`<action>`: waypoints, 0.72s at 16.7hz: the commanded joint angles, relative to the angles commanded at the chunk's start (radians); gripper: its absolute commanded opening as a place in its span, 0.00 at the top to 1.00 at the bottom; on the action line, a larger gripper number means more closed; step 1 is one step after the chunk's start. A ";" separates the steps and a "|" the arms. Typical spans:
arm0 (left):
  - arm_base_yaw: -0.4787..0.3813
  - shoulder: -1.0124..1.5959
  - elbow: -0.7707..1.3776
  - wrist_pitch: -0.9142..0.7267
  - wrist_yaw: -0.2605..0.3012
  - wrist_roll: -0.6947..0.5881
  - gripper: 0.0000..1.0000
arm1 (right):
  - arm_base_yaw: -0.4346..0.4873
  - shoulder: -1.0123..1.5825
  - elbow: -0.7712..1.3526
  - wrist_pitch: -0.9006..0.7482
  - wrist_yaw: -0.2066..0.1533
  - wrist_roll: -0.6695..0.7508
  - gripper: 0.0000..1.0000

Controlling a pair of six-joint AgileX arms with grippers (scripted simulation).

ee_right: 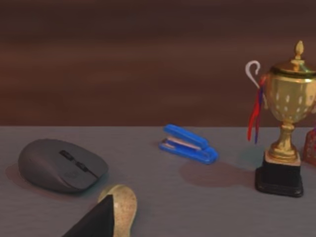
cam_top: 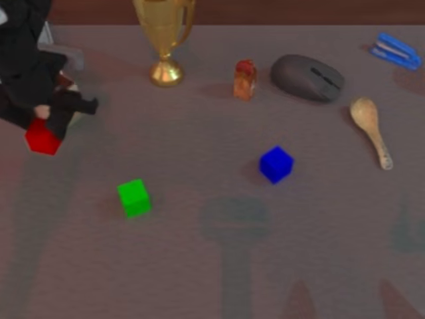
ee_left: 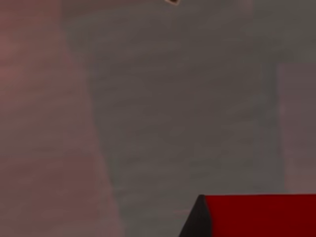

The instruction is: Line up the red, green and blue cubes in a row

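Top view shows three cubes, one of each colour, spread over the worktop (cam_top: 212,279) and not in a row. One red cube (cam_top: 42,138) lies at about 9 o'clock near the left edge, partly covered by the left claw (cam_top: 48,123), which sits directly over it; whether its fingers are spread or pinching the cube I cannot tell. One green cube (cam_top: 134,197) sits at about 8 o'clock from the centre, well apart from the red one. One blue cube (cam_top: 275,164) sits just right of centre, at about 3 o'clock, turned so a corner points toward the near edge; the green one is turned only slightly. Being cubes, none has a long axis.

Along the far side stand one gold trophy (cam_top: 165,36) at about 11 o'clock, one small orange-red figure (cam_top: 245,79), one grey mouse (cam_top: 307,78), one blue stapler (cam_top: 396,51) at 2 o'clock, and one wooden spoon (cam_top: 372,129) with its handle pointing toward the near right.

Left wrist view shows the red cube's face close up with a dark fingertip (ee_left: 197,219) beside it. The right claw is out of the top view; its wrist camera shows a dark fingertip (ee_right: 96,222) in front of the spoon, with the mouse, stapler and a trophy beyond
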 joint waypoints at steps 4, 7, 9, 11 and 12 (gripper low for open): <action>-0.005 0.000 0.002 -0.003 0.000 0.002 1.00 | 0.000 0.000 0.000 0.000 0.000 0.000 0.00; -0.036 -0.008 -0.006 -0.004 -0.002 -0.033 1.00 | 0.000 0.000 0.000 0.000 0.000 0.000 0.00; -0.094 -0.028 -0.025 -0.005 -0.005 -0.109 1.00 | 0.000 0.000 0.000 0.000 0.000 0.000 0.00; -0.171 -0.057 -0.057 -0.006 -0.008 -0.227 1.00 | 0.000 0.000 0.000 0.000 0.000 0.000 0.00; -0.214 -0.074 -0.077 -0.007 -0.010 -0.300 1.00 | 0.000 0.000 0.000 0.000 0.000 0.000 0.00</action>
